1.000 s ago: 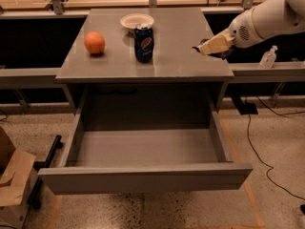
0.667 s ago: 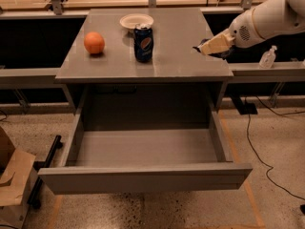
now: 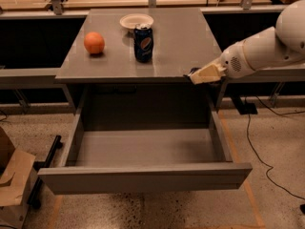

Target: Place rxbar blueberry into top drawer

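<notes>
The top drawer (image 3: 143, 176) is pulled fully out below the grey table (image 3: 181, 42); its grey inside holds nothing. My gripper (image 3: 196, 74) hangs at the table's front right edge, just above the drawer's back right corner. Its beige fingers are shut on a small dark flat piece, the rxbar blueberry (image 3: 192, 71), of which only an end shows at the fingertips. The white arm reaches in from the right.
On the tabletop stand a blue Pepsi can (image 3: 143, 43), an orange (image 3: 94, 42) to its left and a white bowl (image 3: 137, 21) behind it. A cardboard box (image 3: 12, 175) sits on the floor at the left. A black cable (image 3: 257, 149) lies on the floor at the right.
My gripper has moved with the bar from above the table's right side forward and down to the front right edge, over the open drawer's back corner.
</notes>
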Tool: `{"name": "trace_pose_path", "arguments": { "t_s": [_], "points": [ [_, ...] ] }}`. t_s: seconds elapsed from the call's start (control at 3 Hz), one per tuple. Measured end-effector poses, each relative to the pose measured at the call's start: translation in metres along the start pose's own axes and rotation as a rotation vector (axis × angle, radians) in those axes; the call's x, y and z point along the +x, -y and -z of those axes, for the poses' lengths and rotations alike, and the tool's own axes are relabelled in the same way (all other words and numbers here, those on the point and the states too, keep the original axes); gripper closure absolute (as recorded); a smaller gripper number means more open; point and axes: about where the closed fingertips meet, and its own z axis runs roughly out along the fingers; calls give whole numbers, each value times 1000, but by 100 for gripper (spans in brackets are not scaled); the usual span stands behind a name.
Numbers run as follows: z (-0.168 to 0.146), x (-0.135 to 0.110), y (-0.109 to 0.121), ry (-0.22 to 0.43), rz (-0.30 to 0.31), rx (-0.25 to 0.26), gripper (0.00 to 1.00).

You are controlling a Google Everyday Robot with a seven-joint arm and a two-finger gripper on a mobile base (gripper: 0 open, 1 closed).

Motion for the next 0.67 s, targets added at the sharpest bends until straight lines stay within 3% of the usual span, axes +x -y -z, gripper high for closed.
{"name": "trace_pose_path", "arguments": {
  "t_s": [0.33,0.67],
  "points": [
    [-34,34,-34,-4,-31,-83,100],
    [-66,61,-56,5,-70,-123,100]
  ]
}}
